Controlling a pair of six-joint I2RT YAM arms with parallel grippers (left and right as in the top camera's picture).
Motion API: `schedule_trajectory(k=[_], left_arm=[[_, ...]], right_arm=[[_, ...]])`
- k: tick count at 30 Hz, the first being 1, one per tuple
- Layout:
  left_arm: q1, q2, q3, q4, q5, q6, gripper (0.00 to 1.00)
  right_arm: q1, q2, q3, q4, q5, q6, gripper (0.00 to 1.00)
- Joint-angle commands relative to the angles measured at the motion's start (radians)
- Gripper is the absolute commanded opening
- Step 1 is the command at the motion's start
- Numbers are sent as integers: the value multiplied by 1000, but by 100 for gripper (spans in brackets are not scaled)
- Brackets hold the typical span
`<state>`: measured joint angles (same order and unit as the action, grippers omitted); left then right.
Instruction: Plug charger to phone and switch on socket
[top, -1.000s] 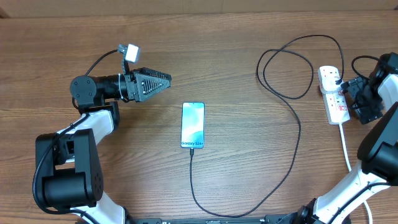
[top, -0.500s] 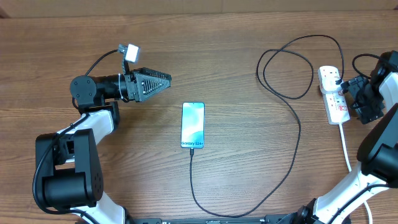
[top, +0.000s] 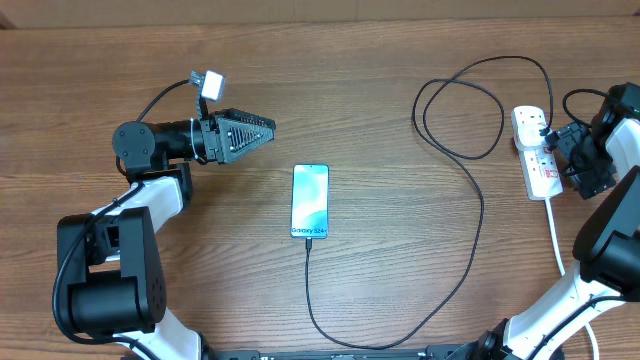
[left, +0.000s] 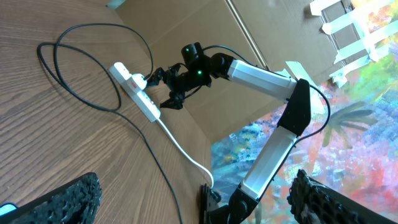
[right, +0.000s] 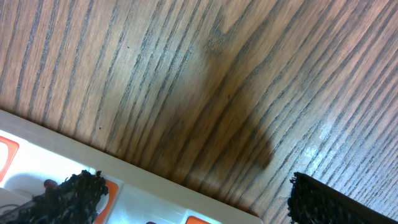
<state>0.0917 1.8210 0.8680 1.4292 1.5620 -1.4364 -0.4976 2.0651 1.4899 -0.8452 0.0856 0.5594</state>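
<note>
The phone (top: 310, 201) lies flat, screen up, at the middle of the table (top: 400, 80). The charger (top: 481, 215) meets the phone's bottom edge and curves below the phone. It then climbs to the right of the phone and loops to a white plug in the socket (top: 537, 160), which lies far right of the phone. Right gripper (top: 563, 152): jaws spread wide beside the socket, one finger (right: 62, 196) over the strip near a red switch; contact cannot be told; nothing held. Left gripper (top: 262, 131): up and left of the phone, jaws wide, empty.
</note>
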Motion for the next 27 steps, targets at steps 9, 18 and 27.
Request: schedule_trajectory(k=[9,18,27], left_arm=[[0,-23,4,7,18,24,99],[0,-23,4,7,18,24,99],[0,-23,4,7,18,24,100]], right_arm=[[22,-38,-11,-37,-66,-19,100],[27,-38,-12,-43,-66,-19,100],[27,-38,-26,-37,-66,-19,100]])
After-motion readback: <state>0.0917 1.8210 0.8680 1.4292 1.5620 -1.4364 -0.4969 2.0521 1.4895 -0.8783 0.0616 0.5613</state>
